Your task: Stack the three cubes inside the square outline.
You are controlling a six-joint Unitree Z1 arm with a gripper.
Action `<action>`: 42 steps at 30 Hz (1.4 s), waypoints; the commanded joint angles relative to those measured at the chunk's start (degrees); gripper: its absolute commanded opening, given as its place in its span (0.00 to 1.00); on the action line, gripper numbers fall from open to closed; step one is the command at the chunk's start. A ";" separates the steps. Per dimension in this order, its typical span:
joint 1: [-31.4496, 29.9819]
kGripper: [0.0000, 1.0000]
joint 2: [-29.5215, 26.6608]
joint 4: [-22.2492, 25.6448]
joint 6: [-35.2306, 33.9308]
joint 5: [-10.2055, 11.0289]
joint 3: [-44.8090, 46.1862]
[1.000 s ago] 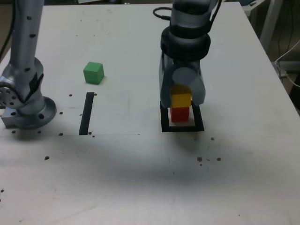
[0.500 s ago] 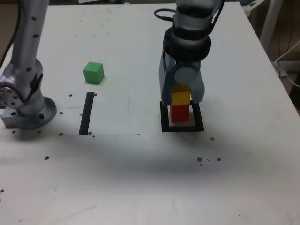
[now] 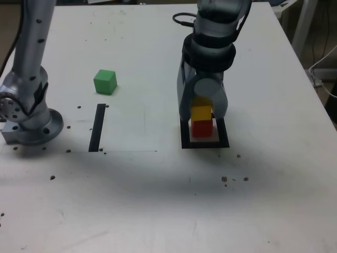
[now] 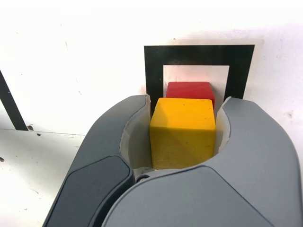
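**Yellow cube clamped right over the red one**

White table (image 3: pixel 158 200) takes up pretty much the whole shot, dotted with a few small dark specks. Using the square outline (image 3: pixel 184 138) as the landmark: it's a thick black tape frame with a white middle, sitting toward the exterior view's right. The grey arm (image 3: pixel 216 31) comes down from behind the outline, and its gripper (image 3: pixel 202 113) hangs directly over it, pointing down. The jaws are squeezed onto the yellow cube (image 4: pixel 182 132), one pad on each side, as the wrist view shows clearly. The red cube (image 3: pixel 201 128) sits inside the outline on the white centre, and the yellow one is right above it; I can't tell if they're actually touching. Well off to the exterior view's left of the outline there's a straight black tape strip (image 3: pixel 97 127), and beyond that the arm's base (image 3: pixel 26 118). The green cube (image 3: pixel 105 81) sits alone, just behind the strip, far from the outline.
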 commanded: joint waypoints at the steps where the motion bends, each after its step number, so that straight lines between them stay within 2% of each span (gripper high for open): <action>1: 0.21 0.34 0.38 -0.20 0.09 0.01 0.25; 7: 0.45 0.44 0.80 -0.51 0.23 -0.01 0.85; 19: 0.49 0.57 0.76 -2.31 1.21 -1.40 0.78; 21: 0.48 0.64 0.70 -2.39 1.34 -1.43 0.85; 26: 0.50 0.92 0.48 -1.42 1.57 -1.30 0.99; 28: 0.51 0.99 0.34 -0.89 1.52 -1.13 1.10; 35: 0.51 0.99 -1.21 0.25 1.41 -0.21 1.36; 42: 0.50 0.99 -6.11 1.52 1.89 0.76 2.39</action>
